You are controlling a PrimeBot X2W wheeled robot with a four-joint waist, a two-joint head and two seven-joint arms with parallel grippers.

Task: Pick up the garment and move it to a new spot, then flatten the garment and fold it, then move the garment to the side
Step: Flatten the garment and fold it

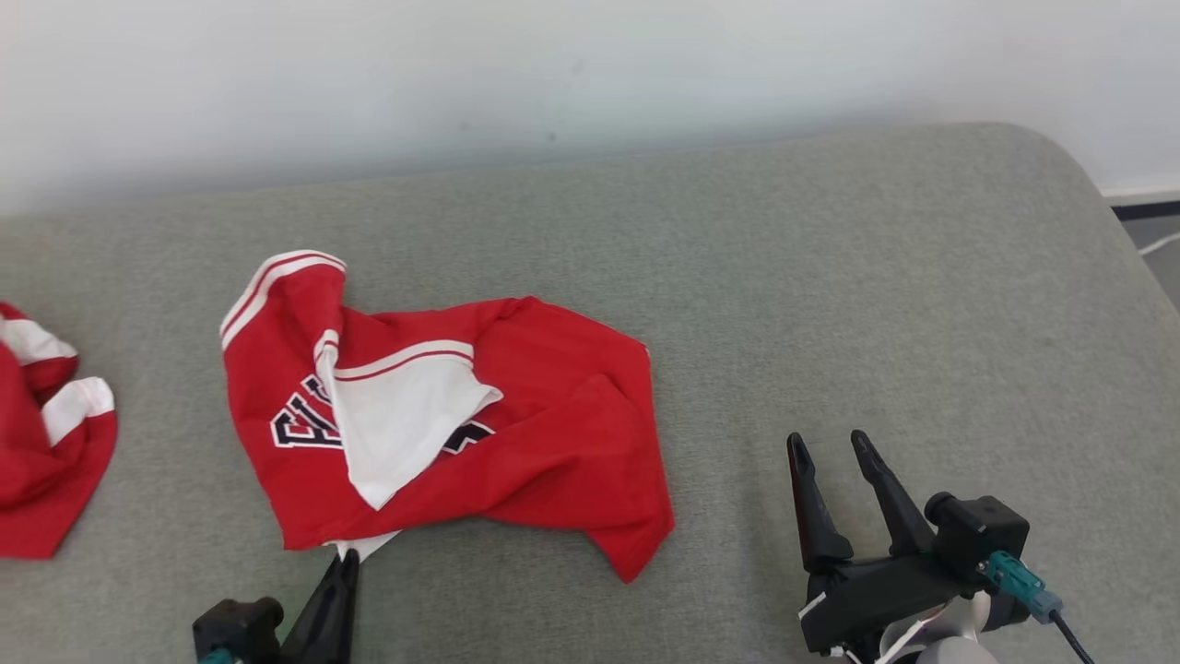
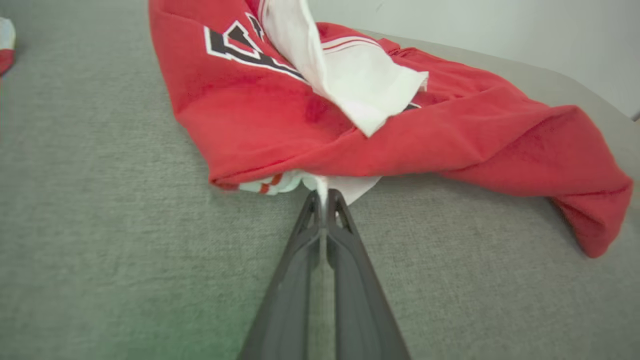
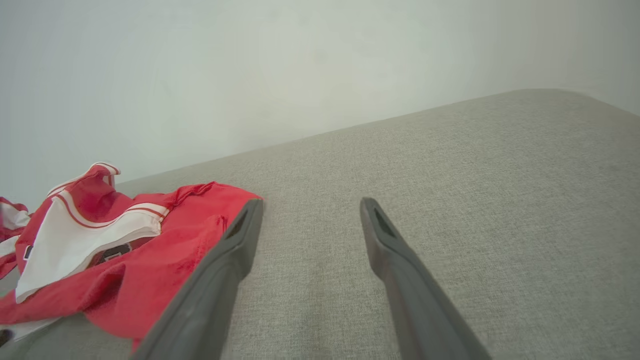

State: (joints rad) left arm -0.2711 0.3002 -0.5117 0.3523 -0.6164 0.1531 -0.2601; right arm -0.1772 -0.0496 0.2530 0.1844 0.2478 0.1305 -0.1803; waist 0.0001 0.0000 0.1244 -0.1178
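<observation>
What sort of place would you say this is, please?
Probably an indoor room: a wide grey upholstered surface against a plain pale wall, with a crumpled red-and-white jersey lying on it.

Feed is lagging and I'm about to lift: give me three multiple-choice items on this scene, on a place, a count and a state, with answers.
1. Where does the left claw meet the red jersey? A near white edge; B far sleeve; C right corner.
2. Red garments on the grey cushion? A one; B two; C three.
3. The right claw is: A shut on cloth; B open, empty; C shut, empty.
Answers: 1 A, white fabric sits pinched in its closed jaws. 2 B, a second garment lies at the head view's left edge. 3 B, its jaws stand apart over bare cushion.
</observation>
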